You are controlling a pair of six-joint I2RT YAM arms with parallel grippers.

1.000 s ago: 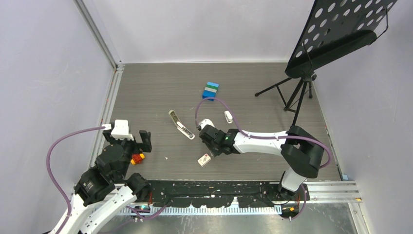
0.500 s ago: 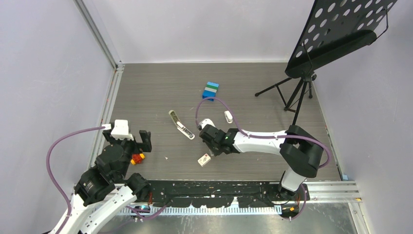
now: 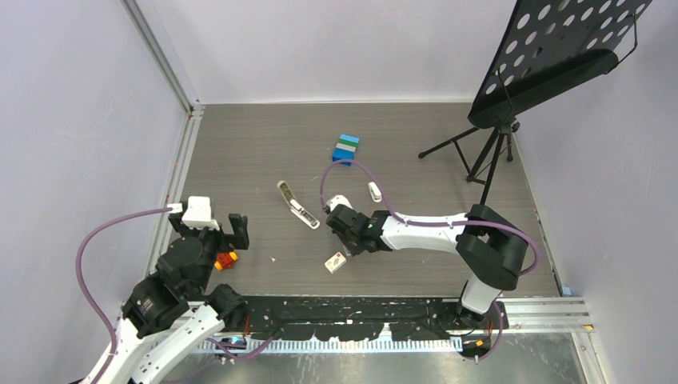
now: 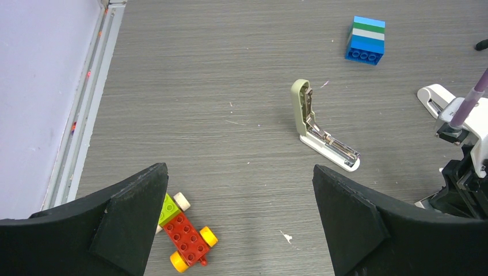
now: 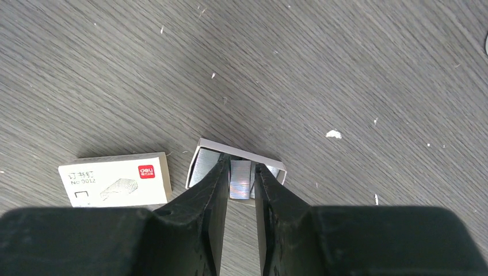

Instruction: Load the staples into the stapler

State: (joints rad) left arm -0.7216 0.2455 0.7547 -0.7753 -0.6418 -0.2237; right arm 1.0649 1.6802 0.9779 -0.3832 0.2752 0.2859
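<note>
The stapler [image 3: 297, 206] lies open on the table's middle, olive-beige top raised and silver channel exposed; it also shows in the left wrist view [image 4: 322, 129]. The white staple box [image 5: 115, 179] with a red mark lies flat beside its small insert tray [image 5: 202, 164]. My right gripper [image 5: 239, 165] reaches down into that tray and is closing on a silvery strip of staples [image 5: 240, 181]. From above, the right gripper [image 3: 345, 238] stands just beside the box [image 3: 336, 262]. My left gripper [image 4: 239, 172] is open and empty at the left, far from the stapler.
A red-yellow toy brick car [image 4: 184, 238] lies under my left gripper. A blue-green brick stack [image 3: 345, 149] lies behind the stapler, and a stubby white object [image 3: 374, 191] to its right. A black music stand [image 3: 560, 56] stands on tripod legs [image 3: 472, 152] at back right.
</note>
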